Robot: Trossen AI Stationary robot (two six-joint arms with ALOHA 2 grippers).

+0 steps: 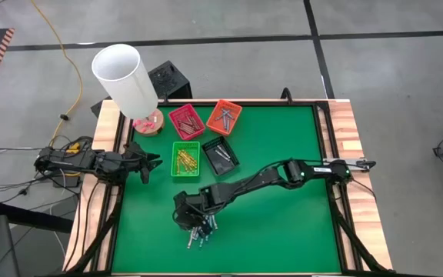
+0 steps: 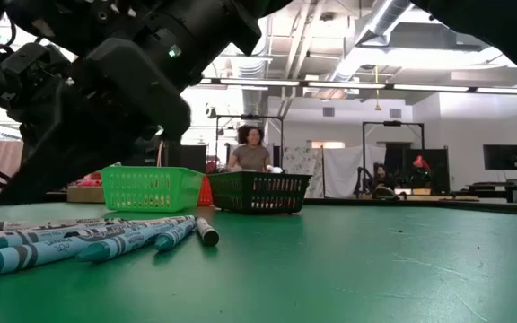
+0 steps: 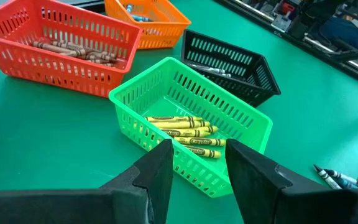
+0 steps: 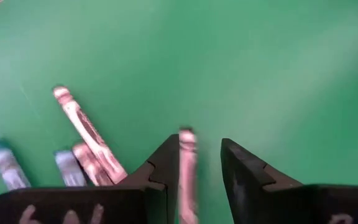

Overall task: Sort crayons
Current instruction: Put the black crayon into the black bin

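covering table: green mat (image 1: 283, 208) | crayons (image 2: 79, 240) loose | room: person (image 2: 251, 149) behind

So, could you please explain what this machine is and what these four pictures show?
It is a robot with two dark arms at a green table. One picture looks down from above, one looks level across the tabletop, and two come from cameras on the wrists. Four small trays sit near the far edge: red, orange, green and black. Loose crayons lie in a pile. The right gripper is down at that pile, with a reddish crayon between its open fingers. The left gripper waits open by the green tray.
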